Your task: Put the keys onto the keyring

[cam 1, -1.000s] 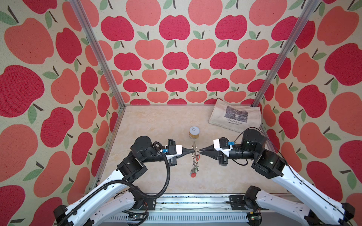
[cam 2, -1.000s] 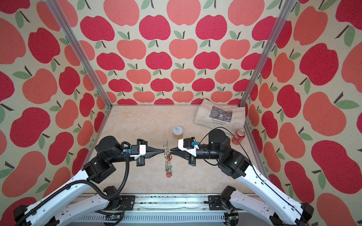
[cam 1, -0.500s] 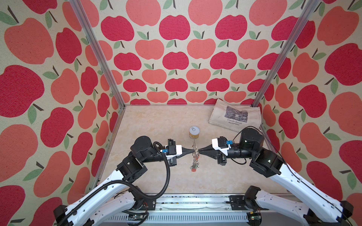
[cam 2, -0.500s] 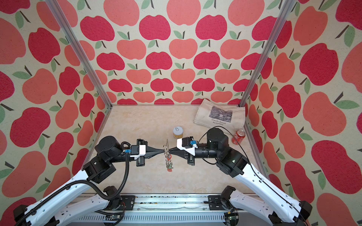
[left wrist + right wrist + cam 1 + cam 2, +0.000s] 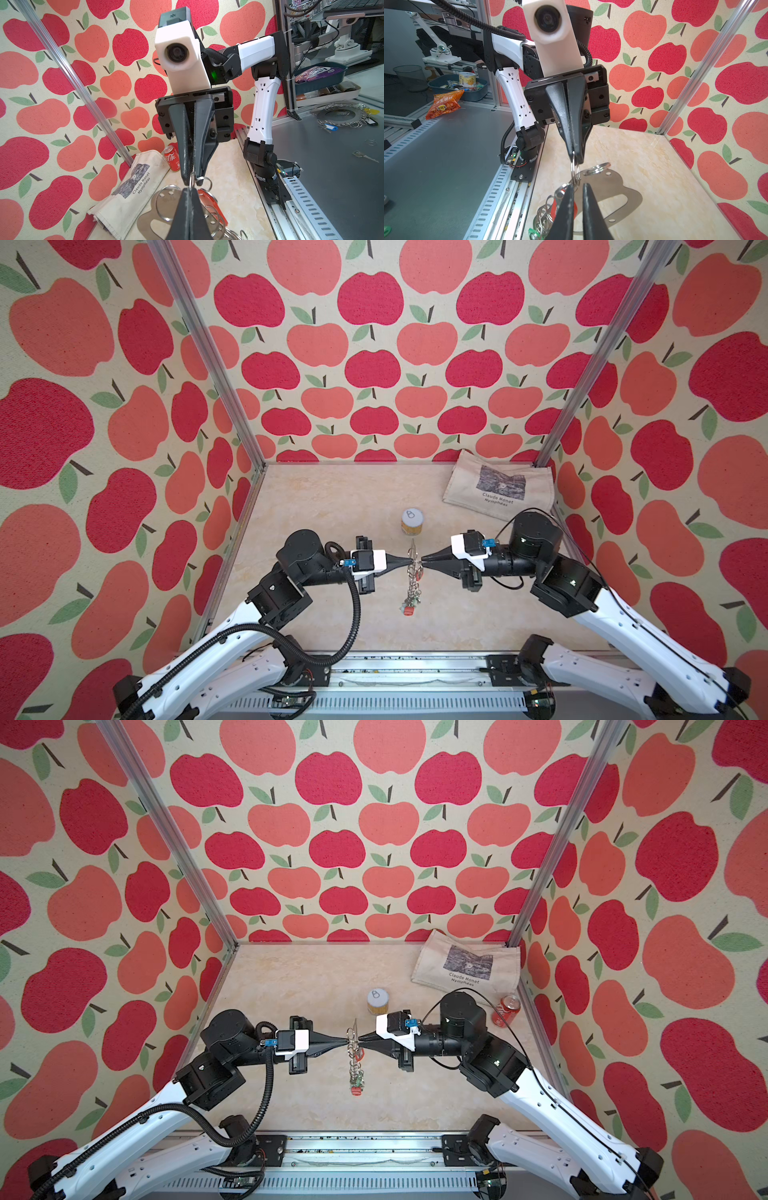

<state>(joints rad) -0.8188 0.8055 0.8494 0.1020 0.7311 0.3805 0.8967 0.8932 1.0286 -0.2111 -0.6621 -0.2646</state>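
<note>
The keyring [image 5: 414, 587] hangs edge-on above the table in both top views, between my two grippers, which point at each other. My left gripper [image 5: 189, 189] is shut on one metal ring [image 5: 575, 175] at the grey-tan plate's [image 5: 618, 187] edge. My right gripper [image 5: 577, 186] meets that ring from the opposite side. Its jaws stand a narrow gap apart, and the ring's edge is at its fingertips [image 5: 199, 182]. The keys dangle at the low end among several rings, one with a red tag [image 5: 408, 610] and one with a green tag [image 5: 532, 231].
A small tin can [image 5: 412, 521] stands just behind the grippers. A printed tote bag [image 5: 498, 485] lies in the back right corner, and a red cola can [image 5: 508, 1010] stands by the right wall. Apple-patterned walls close three sides. A metal rail [image 5: 395, 672] runs along the front.
My right gripper has stayed at the held ring. The hanging keyring swung a little half a second ago and hangs down again now. The left gripper has stayed shut.
</note>
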